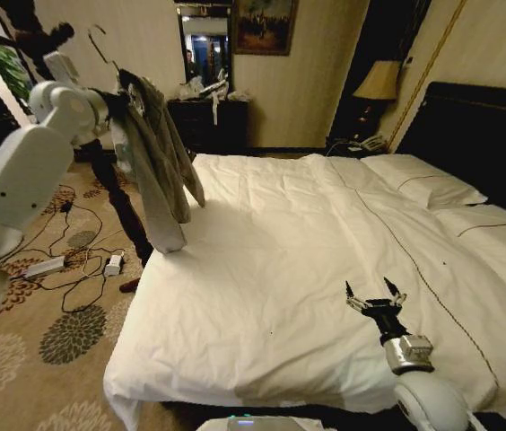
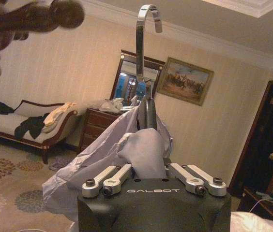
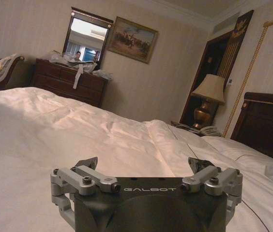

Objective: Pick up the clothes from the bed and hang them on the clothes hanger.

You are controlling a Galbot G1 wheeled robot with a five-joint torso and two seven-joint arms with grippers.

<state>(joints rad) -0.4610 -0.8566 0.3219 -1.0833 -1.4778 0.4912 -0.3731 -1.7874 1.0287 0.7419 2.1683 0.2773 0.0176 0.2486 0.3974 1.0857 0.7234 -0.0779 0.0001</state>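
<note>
Shirt already hangs on the hanger, long axis straight down, which my left hand holds clamped, raised beside the bed. Hook points up toward the dark stand. My right hand rests open on the duvet, empty.

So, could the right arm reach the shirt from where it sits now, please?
Probably not. The right gripper rests open on the bed nearer its head, while the shirt hangs on the hanger in the left gripper, off the bed's far side.
</note>
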